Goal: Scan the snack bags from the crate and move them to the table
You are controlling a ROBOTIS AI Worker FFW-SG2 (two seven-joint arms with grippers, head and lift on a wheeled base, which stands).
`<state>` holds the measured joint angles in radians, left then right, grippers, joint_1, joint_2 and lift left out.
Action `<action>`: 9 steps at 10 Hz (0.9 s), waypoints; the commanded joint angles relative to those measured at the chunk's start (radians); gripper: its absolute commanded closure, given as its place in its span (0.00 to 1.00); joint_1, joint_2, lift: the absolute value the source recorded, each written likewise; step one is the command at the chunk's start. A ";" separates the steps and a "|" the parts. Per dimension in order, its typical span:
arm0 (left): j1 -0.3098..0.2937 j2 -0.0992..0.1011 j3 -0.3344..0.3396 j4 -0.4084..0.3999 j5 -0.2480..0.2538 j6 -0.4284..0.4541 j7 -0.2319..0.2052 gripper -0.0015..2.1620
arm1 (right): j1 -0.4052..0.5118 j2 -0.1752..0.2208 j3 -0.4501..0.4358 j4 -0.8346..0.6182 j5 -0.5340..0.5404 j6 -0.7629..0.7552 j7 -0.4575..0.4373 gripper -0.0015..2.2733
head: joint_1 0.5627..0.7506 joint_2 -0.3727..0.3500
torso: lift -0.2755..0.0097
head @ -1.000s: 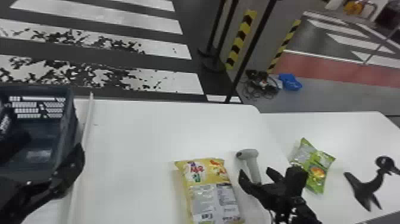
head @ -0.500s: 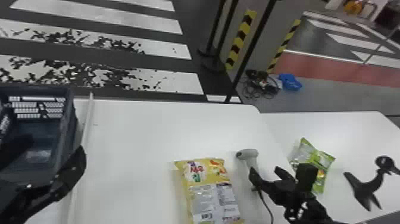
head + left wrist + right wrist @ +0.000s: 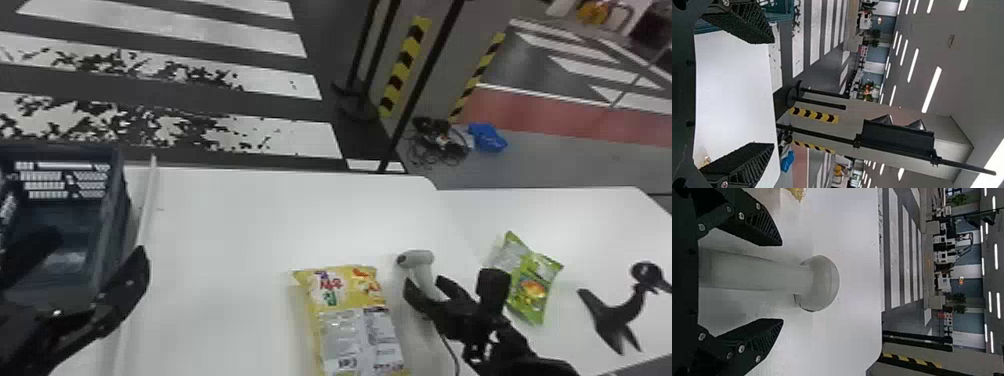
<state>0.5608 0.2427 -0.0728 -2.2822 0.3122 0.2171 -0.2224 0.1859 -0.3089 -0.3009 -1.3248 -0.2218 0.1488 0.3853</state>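
Note:
My right gripper is open around the handle of the grey scanner on the table. In the right wrist view the scanner lies between the spread fingers of my right gripper, with a gap on both sides. A yellow snack bag lies just left of it, and a green snack bag rests farther right. Over the crate side at the left stands my left gripper; in the left wrist view my left gripper is wide open and holds nothing.
A white strip runs along the table beside the crate. A black bird-shaped object stands at the right, past the green bag. The scanner's cable trails toward the near edge.
My right gripper first shifted right and then left and down, coming around the scanner's handle, which stays in place. The left arm has barely moved.

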 commanded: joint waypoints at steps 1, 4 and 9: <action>0.002 -0.003 -0.001 0.001 -0.005 0.000 0.000 0.03 | -0.026 -0.006 0.008 0.012 0.010 0.065 0.020 0.97 | 0.70 0.03 | 0.63; -0.012 -0.006 -0.009 0.018 -0.007 -0.003 0.002 0.03 | -0.002 -0.006 0.000 -0.040 0.010 0.087 0.029 0.99 | 0.70 0.03 | 0.63; -0.047 0.010 -0.015 0.035 0.015 -0.003 0.011 0.03 | 0.242 0.050 -0.069 -0.510 -0.021 0.225 -0.111 0.99 | 0.70 0.03 | 0.63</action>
<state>0.5203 0.2501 -0.0875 -2.2498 0.3187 0.2139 -0.2112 0.3778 -0.2784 -0.3583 -1.7450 -0.2355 0.3603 0.2812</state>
